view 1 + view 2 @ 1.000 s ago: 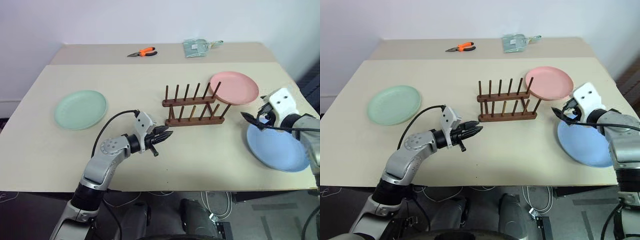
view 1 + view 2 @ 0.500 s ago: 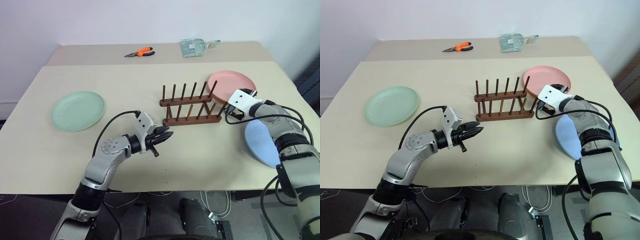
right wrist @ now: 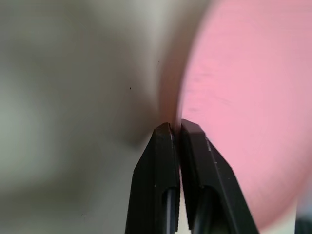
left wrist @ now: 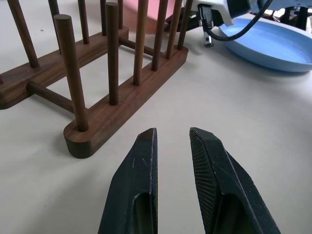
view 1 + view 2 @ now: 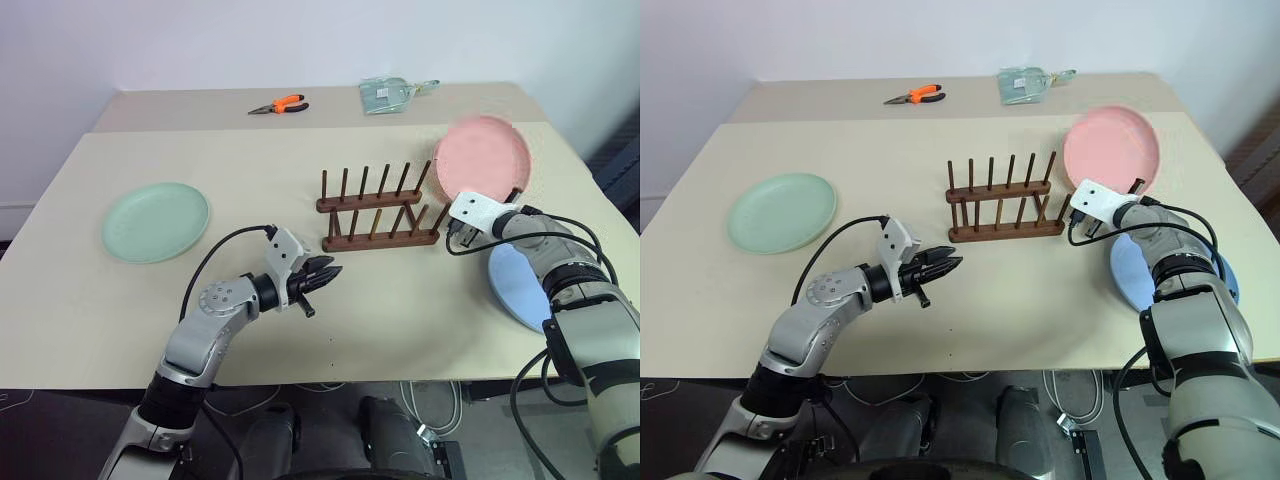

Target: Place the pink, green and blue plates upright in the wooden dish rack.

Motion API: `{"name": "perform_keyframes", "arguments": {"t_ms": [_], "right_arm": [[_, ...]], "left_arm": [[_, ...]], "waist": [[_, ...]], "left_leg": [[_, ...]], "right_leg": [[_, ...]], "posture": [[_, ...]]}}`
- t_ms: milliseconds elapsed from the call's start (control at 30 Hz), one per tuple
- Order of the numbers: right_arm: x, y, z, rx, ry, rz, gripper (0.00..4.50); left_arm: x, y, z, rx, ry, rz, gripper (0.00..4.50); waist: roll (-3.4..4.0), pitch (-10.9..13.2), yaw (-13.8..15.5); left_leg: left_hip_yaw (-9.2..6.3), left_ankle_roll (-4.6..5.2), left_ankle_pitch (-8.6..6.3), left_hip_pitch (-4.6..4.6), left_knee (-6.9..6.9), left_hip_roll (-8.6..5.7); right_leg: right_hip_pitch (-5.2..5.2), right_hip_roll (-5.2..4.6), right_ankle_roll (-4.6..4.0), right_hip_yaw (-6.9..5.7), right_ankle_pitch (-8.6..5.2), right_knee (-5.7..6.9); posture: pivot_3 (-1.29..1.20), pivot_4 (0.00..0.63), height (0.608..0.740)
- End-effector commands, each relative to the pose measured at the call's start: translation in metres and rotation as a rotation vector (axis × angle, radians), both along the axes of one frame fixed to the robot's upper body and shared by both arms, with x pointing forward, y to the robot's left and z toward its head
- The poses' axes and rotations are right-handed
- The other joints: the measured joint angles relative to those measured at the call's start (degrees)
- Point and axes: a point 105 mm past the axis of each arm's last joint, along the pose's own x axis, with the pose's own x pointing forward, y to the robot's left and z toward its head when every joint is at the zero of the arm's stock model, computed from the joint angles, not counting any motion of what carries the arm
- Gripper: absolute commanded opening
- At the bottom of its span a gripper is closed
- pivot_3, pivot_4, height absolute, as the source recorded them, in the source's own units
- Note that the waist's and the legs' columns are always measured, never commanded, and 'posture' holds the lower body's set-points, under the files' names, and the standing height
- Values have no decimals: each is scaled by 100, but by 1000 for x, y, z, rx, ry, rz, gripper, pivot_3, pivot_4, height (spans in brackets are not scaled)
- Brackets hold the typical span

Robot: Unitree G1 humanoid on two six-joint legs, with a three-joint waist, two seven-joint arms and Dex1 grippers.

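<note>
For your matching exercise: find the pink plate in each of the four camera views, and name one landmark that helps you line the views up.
Left eye view: pink plate, upper right, tilted up behind the right gripper.
Right eye view: same plate, upper right, just right of the wooden dish rack.
Left wrist view: a pink patch behind the rack's pegs.
Right wrist view: the plate, its rim pinched in the jaws.
Shared landmark: the rack.

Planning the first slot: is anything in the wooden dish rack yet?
No plate stands between the wooden dish rack's pegs. The pink plate sits tilted beyond its right end, partly hiding the table there.
</note>
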Motion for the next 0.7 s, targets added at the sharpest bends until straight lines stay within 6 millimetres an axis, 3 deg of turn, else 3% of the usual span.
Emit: {"name": "perform_keyframes", "arguments": {"t_ms": [33,67,167,233,333,467,600,700], "right_arm": [[2,-9,39,-56,-162,26,67],[1,-10,54,-24,-221,38,67],[-17,3,129,378,-417,164,67],[-39,17,155,626,-401,264,67],[-91,58,181,943,-234,523,67],[-128,82,183,1173,4,674,67],[-137,93,172,1215,147,704,67],[-133,93,162,1195,204,678,67]], "left_arm": [[1,0,13,-10,-55,-3,1019],[2,2,14,-9,-56,5,1019],[3,13,13,-5,-51,24,1019],[3,16,12,0,-48,22,1019],[4,17,11,4,-42,7,1019],[6,10,13,-3,-47,-28,1019],[6,7,14,-9,-51,-36,1019],[4,6,14,-16,-50,-36,1019]], "waist": [[2,1,8],[3,2,12],[6,5,10],[7,5,-13],[8,4,50],[7,4,60],[5,3,63],[5,3,60]], "left_leg": [[0,0,0,0,0,0],[0,0,0,-2,0,-1],[-4,0,0,-7,-2,-1],[-6,1,-1,-6,-4,3],[-21,2,-1,-3,-5,6],[-25,3,-2,-8,10,5],[-18,4,-2,-9,13,5],[-15,5,-3,-13,9,4]], "right_leg": [[0,0,0,0,0,0],[-1,0,0,0,0,0],[-1,0,2,0,0,-5],[-1,3,3,0,0,-5],[5,4,5,-7,-2,0],[10,2,0,-12,-5,-2],[9,-1,-15,-11,-13,-4],[3,-1,3,-12,-4,-4]], "posture": [[0,150,740],[0,150,740],[0,150,740],[0,150,740],[0,150,740],[0,150,740],[0,150,740],[0,150,740]]}}
